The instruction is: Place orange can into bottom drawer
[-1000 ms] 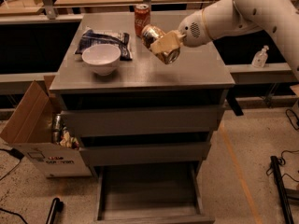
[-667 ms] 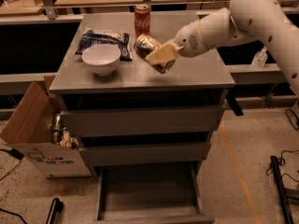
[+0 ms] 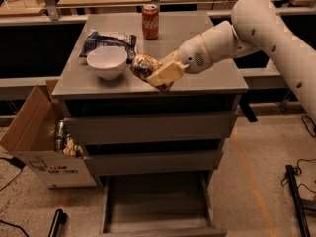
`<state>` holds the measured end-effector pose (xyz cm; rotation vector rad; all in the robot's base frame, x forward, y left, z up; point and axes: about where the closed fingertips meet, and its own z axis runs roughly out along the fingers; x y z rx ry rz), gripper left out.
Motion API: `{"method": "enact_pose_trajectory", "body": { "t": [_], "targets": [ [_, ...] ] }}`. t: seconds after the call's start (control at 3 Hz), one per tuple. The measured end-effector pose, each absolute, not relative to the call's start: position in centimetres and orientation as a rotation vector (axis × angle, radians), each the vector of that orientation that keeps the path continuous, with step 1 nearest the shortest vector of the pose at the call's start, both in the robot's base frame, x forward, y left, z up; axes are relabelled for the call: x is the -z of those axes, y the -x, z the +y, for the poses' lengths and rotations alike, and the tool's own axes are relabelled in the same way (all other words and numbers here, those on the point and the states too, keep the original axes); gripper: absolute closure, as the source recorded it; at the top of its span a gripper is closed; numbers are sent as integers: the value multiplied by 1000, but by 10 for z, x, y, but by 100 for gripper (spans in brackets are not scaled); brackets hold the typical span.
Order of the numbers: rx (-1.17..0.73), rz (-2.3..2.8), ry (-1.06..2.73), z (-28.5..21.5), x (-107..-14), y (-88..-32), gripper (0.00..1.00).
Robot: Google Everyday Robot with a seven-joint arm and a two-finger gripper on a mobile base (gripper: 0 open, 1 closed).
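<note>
My gripper (image 3: 157,74) is shut on the orange can (image 3: 143,66), a small can with a pale orange-and-tan mottled label. It holds the can tilted on its side just above the front part of the cabinet top (image 3: 207,78), to the right of the white bowl. The bottom drawer (image 3: 159,206) stands pulled open below, a plain grey tray with a bare flat floor. The two shallower drawers above it are shut.
A white bowl (image 3: 106,61), a dark snack bag (image 3: 106,40) and a red cola can (image 3: 150,20) sit on the cabinet top. An open cardboard box (image 3: 42,142) with several items stands on the floor at the left. Cables and a black bar (image 3: 296,196) lie at the right.
My gripper has carried the orange can leftwards and towards the front edge of the cabinet top. The can is lower in the frame than before.
</note>
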<state>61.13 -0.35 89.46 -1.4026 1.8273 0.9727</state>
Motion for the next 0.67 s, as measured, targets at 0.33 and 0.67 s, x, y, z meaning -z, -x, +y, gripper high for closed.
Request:
{"method": "enact_pose_trajectory", "body": {
  "t": [0.33,0.67],
  "targets": [
    [-984,1776,1470,-1,-873,-605,100],
    [-994,1623,1659,6,-841,-579,100]
  ]
}}
